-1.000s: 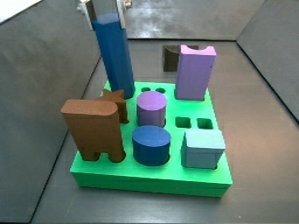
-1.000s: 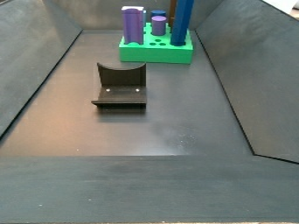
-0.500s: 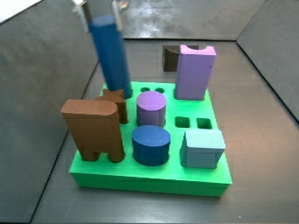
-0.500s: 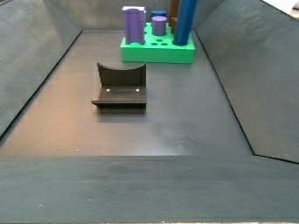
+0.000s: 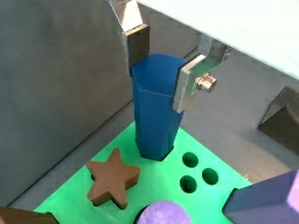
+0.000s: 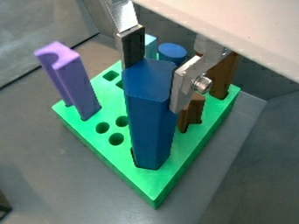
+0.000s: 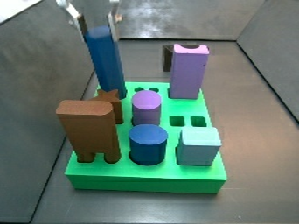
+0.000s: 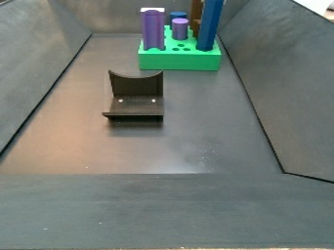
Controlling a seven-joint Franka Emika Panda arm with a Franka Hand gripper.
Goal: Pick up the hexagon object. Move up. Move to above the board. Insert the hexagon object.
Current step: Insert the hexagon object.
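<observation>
The hexagon (image 7: 103, 59) stood nearly upright at the board's (image 7: 146, 179) back corner, beside the brown star (image 5: 114, 178), its foot down in the board's top. It leaned about as much as half a second before, but looked seated lower, so the insertion seemed nearly or fully done. The gripper (image 5: 162, 63) sat at the hexagon's top, its plates flanking the upper faces; whether they were clamped or just released I cannot tell. The fixture (image 8: 133, 96) lay well apart from the board.
</observation>
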